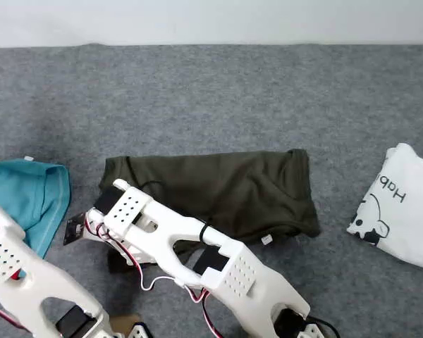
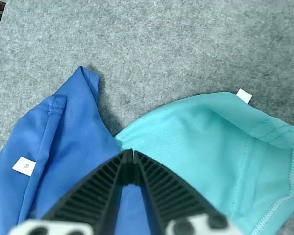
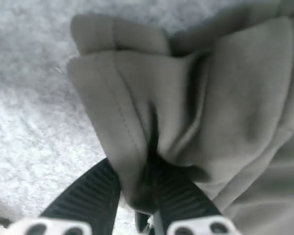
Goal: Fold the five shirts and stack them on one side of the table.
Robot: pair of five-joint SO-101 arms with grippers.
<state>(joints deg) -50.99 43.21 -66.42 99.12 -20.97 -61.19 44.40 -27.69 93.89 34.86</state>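
The right arm (image 1: 176, 243) and left arm (image 1: 28, 274) are white plastic shells with flat plates dotted by grids of small holes. Black servo blocks (image 1: 213, 259) sit between the links, and thin red, white and black wires (image 1: 136, 266) loop along the right one. The left gripper (image 2: 133, 155) and right gripper (image 3: 139, 181) have black ribbed fingers on white bases with dark round screw holes

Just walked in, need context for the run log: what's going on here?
The right arm has its jaws shut on a bunched edge of the olive shirt, which lies mid-table. The left arm hangs with jaws shut on nothing, over where the blue shirt meets the teal shirt. A white shirt lies apart on the right side. The shirts are spread out, not in one stack.
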